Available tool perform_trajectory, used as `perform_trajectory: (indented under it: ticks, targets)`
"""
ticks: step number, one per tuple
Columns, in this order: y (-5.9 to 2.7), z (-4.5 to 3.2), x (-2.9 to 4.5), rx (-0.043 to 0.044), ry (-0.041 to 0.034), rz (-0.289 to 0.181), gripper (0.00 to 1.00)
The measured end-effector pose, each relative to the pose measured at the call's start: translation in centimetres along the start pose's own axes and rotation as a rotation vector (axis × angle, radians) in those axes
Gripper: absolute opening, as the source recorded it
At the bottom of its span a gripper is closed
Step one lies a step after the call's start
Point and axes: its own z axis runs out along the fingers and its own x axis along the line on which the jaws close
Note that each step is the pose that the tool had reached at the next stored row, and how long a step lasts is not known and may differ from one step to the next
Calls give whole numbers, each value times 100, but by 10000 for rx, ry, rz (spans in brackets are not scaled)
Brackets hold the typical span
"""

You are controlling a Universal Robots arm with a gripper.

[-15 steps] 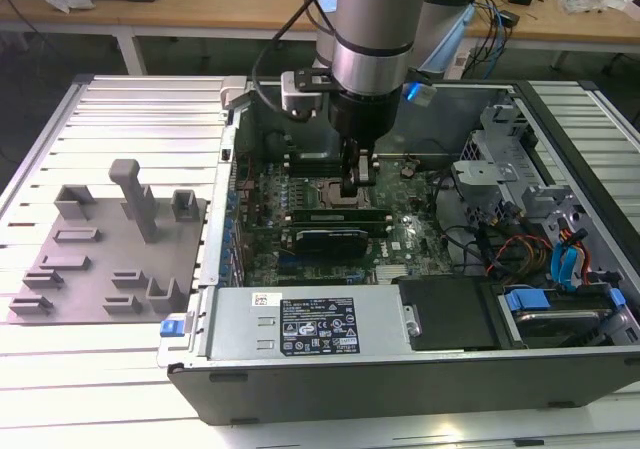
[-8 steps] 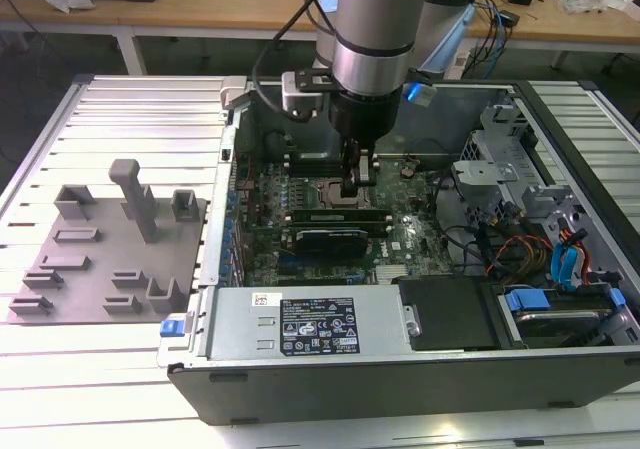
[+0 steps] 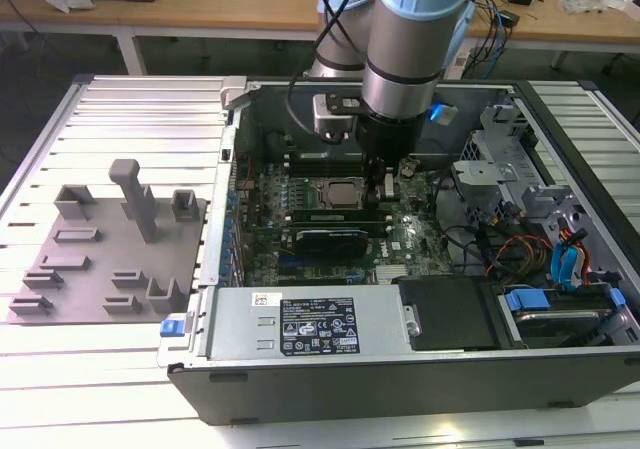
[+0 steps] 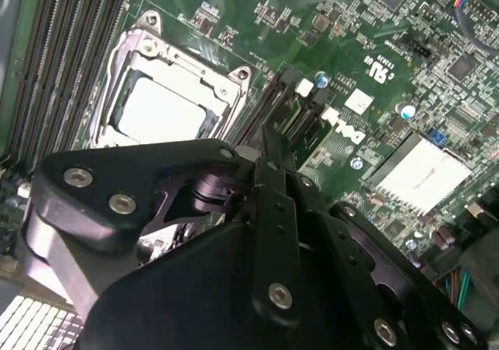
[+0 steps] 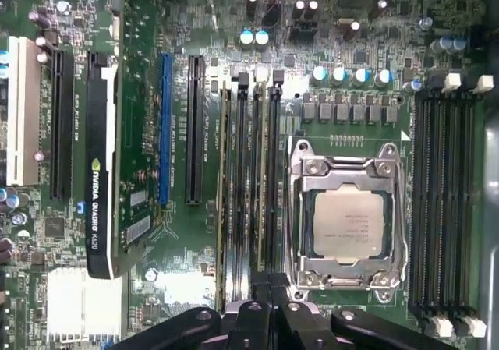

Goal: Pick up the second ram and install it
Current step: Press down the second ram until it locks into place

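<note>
Down inside the open PC case (image 3: 330, 389) the tool (image 5: 269, 288) sits closed at the end of the second ram (image 5: 259, 202), squeezed between CPU socket (image 5: 348, 224) and graphics card (image 5: 100, 178)

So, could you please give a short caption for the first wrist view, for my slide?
The tool hovers over the memory slots beside the CPU socket on the motherboard.

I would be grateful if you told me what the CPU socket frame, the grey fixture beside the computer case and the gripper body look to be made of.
CPU socket frame: probably bare metal, silvery with bright glints.
Grey fixture: likely plastic, perhaps printed; uniform matte grey, no shine.
Gripper body: black, satin finish with visible screw heads; metal or hard plastic, the look leaves it open.
</note>
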Motion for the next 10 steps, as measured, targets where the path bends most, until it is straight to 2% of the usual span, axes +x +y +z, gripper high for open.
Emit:
perform_trajectory:
  ticks: [3,5,7,8,9,10]
  targets:
    - [0,54,1,2,0,0,8]
    - [8,-7,-2,45,-9,0,8]
    - [143,-19,-4,108,1,-2,8]
    - [240,-20,-6,126,2,-2,8]
    - [364,-17,-9,140,1,-1,8]
    - [523,-13,-10,149,3,-4,8]
